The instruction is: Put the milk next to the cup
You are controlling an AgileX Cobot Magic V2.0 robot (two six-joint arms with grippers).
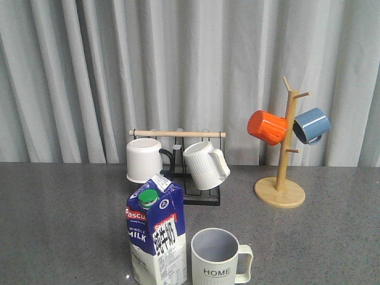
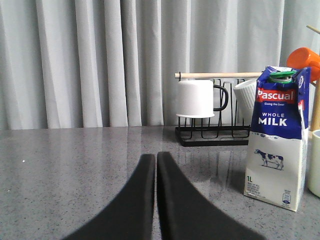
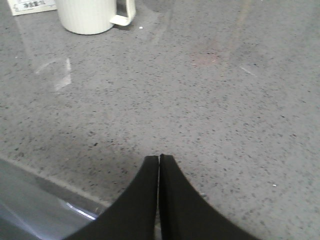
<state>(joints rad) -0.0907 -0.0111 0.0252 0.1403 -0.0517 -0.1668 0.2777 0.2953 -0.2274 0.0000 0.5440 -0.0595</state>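
The milk carton [image 1: 156, 236], dark blue and white with a red "Pascual" band and green cap, stands upright on the grey table at the front centre. It also shows in the left wrist view [image 2: 277, 137]. The cream-grey "HOME" cup [image 1: 217, 257] stands just right of it, handle to the right, a small gap between them; its base shows in the right wrist view [image 3: 90, 16]. My left gripper [image 2: 156, 156] is shut and empty, low over the table, apart from the carton. My right gripper [image 3: 159, 158] is shut and empty near the table's front edge. Neither gripper shows in the front view.
A black rack with a wooden bar [image 1: 178, 134] holds a plain white mug [image 1: 144, 160] and a ribbed white mug [image 1: 205, 165] behind the carton. A wooden mug tree [image 1: 281, 190] at the back right carries an orange mug [image 1: 267, 127] and a blue mug [image 1: 311, 125]. Grey curtain behind.
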